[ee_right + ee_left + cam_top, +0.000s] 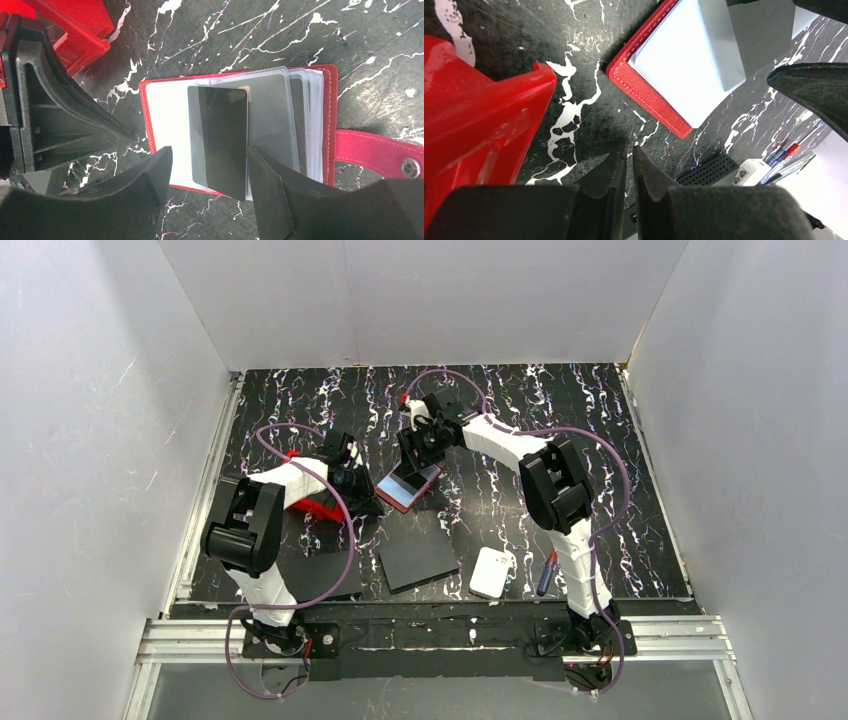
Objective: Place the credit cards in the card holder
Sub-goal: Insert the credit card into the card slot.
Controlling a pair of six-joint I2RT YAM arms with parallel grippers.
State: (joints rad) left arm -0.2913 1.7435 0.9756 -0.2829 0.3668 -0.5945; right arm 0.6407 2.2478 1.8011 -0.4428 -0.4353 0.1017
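Observation:
The card holder (330, 125) lies open on the dark marbled table, red cover down and clear sleeves up, its strap and pale stud (410, 167) off to the right. One credit card (220, 130), grey in shadow, rests tilted on the sleeves, and its near end pokes past the holder's edge. My right gripper (209, 150) hangs open over it, one finger on each side and the left finger well clear. From above, the holder (405, 490) sits between both grippers. My left gripper (630, 150) is shut on nothing, low beside the holder's red corner (644, 95).
A bright red bin (315, 502) stands just left of the left gripper. Two black flat sheets (418, 560) (330, 575), a white rounded pad (492, 572) and a pen (547, 573) lie near the front. White walls close off three sides.

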